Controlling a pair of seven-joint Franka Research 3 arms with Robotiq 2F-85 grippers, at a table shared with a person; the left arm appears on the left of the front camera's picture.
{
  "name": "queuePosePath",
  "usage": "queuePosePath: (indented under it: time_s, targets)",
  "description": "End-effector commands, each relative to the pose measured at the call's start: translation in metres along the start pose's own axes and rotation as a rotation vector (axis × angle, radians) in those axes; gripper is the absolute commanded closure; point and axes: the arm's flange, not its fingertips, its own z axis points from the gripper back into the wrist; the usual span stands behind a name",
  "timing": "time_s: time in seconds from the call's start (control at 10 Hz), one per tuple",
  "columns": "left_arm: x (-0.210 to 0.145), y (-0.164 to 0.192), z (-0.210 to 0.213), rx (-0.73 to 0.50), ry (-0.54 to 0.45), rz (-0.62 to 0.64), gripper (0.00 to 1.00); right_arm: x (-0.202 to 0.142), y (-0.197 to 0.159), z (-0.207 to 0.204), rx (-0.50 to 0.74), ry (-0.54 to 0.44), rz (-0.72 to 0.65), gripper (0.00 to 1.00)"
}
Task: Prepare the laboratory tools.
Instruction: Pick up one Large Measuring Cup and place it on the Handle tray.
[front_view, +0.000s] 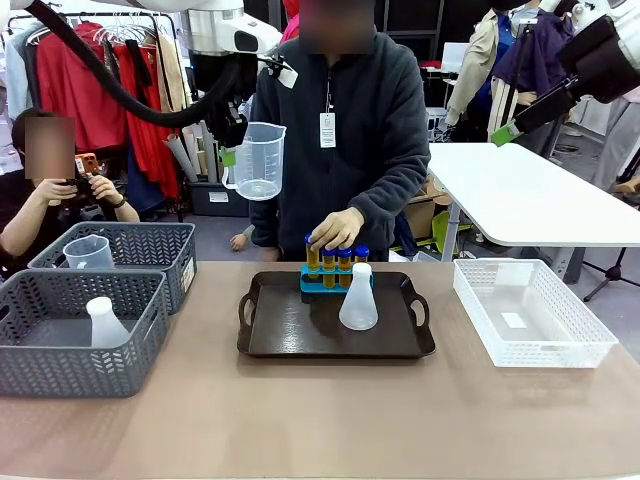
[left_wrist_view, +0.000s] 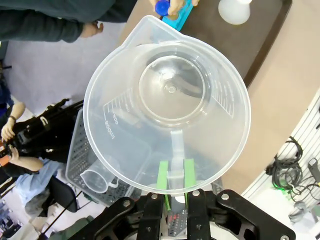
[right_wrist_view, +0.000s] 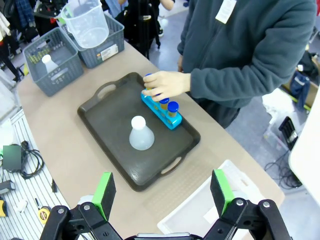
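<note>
My left gripper (front_view: 231, 157) hangs high above the table's left, shut on the handle of a clear graduated measuring jug (front_view: 259, 160). In the left wrist view the green pads (left_wrist_view: 162, 180) pinch that handle, and I look down into the jug (left_wrist_view: 167, 105). A translucent white conical flask (front_view: 358, 298) stands on the dark tray (front_view: 290, 335). Behind it, yellow-orange tubes with blue caps (front_view: 337, 262) sit in a blue rack, with the person's hand (front_view: 335, 232) on them. My right gripper (right_wrist_view: 162, 192) is open and empty, high up, well to the right of the tray.
Two grey woven baskets stand at the left: the far one (front_view: 150, 245) holds another jug, the near one (front_view: 60, 360) another flask. A white mesh basket (front_view: 530, 312) sits at the right. The person stands at the table's far edge.
</note>
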Motion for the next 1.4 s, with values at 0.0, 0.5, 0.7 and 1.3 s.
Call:
queuePosePath:
  time_s: [0.0, 0.5, 0.7, 1.3]
  targets:
    - [0.0, 0.0, 0.0, 0.0, 0.0, 0.0, 1.0, 0.001, 0.0, 0.001, 0.014, -0.02, 0.001, 0.0]
    - [0.023, 0.015, -0.061, -0.083, 0.035, -0.187, 1.0, 0.001, 0.0, 0.001, 0.014, -0.02, 0.001, 0.0]
    - [0.028, 0.019, -0.093, -0.142, 0.033, -0.203, 1.0, 0.001, 0.0, 0.001, 0.014, -0.02, 0.001, 0.0]
    - [0.038, 0.01, -0.21, -0.263, 0.033, -0.282, 1.0, 0.001, 0.0, 0.001, 0.014, -0.02, 0.001, 0.0]
